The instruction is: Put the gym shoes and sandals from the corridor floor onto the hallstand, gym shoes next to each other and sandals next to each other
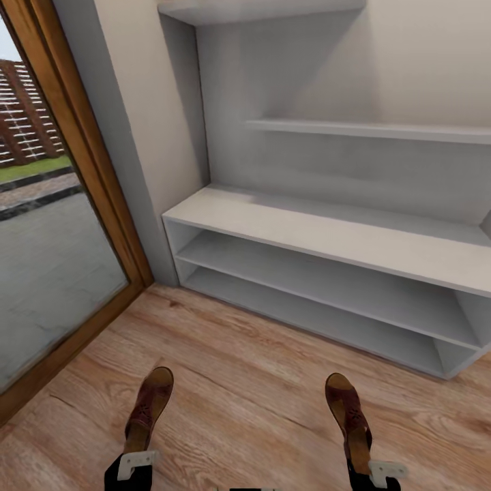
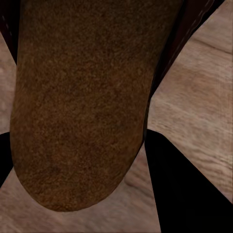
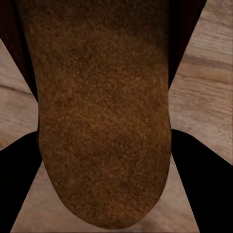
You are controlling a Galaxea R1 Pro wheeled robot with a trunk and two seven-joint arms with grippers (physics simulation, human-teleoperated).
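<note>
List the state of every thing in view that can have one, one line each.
left sandal: held by its heel in the left gripper, toe toward the rack.
right sandal: held by its heel in the right gripper, toe toward the rack.
hallstand: bench top and both low shelves bare where visible.
corridor floor: nothing lying on the part that shows.

Sandals: two, the left sandal [image 1: 149, 408] and the right sandal [image 1: 346, 416]
Hallstand [image 1: 327, 235]: one
Low open shelf rows in the hallstand: two
Upper shelves on its back panel: two, staggered
Grippers: two, the left gripper [image 1: 136, 465] and the right gripper [image 1: 382, 470]
Glass door [image 1: 48, 225]: one
</note>
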